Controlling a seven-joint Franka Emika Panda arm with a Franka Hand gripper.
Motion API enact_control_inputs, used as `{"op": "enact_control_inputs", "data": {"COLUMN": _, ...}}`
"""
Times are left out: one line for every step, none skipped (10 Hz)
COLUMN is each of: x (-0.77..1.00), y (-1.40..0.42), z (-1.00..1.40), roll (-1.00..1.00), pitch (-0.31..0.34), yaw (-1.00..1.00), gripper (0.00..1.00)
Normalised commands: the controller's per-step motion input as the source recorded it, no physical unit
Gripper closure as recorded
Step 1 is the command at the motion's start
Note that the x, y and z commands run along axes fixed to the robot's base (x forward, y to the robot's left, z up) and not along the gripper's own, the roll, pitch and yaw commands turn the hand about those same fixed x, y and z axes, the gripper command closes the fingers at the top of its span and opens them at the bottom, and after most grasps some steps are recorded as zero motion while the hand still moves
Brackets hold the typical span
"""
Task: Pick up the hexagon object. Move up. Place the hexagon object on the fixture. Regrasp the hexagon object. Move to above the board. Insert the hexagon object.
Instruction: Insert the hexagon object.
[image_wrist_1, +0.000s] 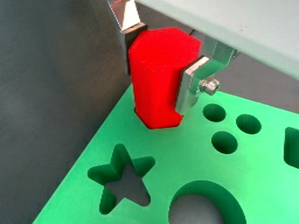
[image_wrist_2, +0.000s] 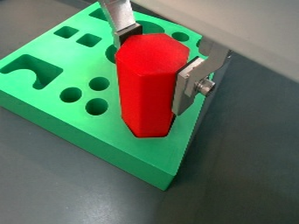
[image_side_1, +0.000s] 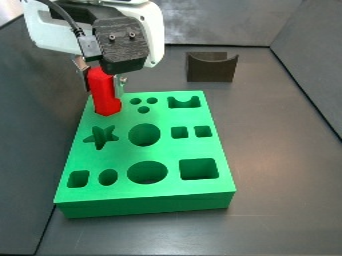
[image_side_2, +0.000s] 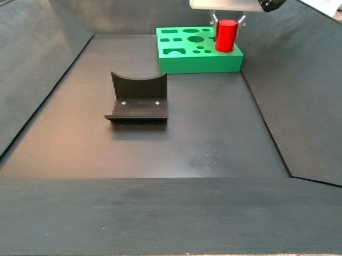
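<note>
- Dark desk (image_side_2: 174, 140): wide and mostly bare, carrying board and fixture well apart from each other.
- Board (image_side_1: 174, 165): bright green slab with star, circles, squares and other cut-outs; hexagonal hole hidden under the peg in every view.
- Fixture (image_side_2: 136, 98): dark notched bracket, empty, far from the action; placing and regrasp steps judged finished.
- Gripper (image_wrist_2: 163, 63): positioned over a corner region of the board, silver fingers (image_wrist_2: 197, 83) clamped on the upper part of the peg, one plate on each side.
- Hexagon object (image_wrist_1: 158, 74): glossy red prism held upright, lower end at or just entering the board's surface in both wrist views; depth of entry impossible to tell.
- Judged stage: insertion under way or about to start.
- Risks: facets slightly rotated against the hole edges, causing a jam on the rim; small tilt in the grasp wedging the peg partway; pushing down while misaligned could shift the board or slide the peg between the pads.
</note>
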Motion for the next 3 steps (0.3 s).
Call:
{"op": "enact_control_inputs", "data": {"x": -0.17, "y": 0.00, "z": -0.52, "roll": -0.09, "pitch": -0.214, "yaw": 0.00, "gripper": 1.00}}
{"op": "enact_control_inputs", "data": {"x": 0.00, "y": 0.00, "z": 0.00, "roll": -0.02, "pitch": 0.000, "yaw": 0.00, "gripper": 1.00}}
{"op": "enact_control_inputs", "data": {"x": 0.00, "y": 0.00, "z": 0.00, "roll": 0.00, "pitch": 0.000, "yaw": 0.00, "gripper": 1.00}}
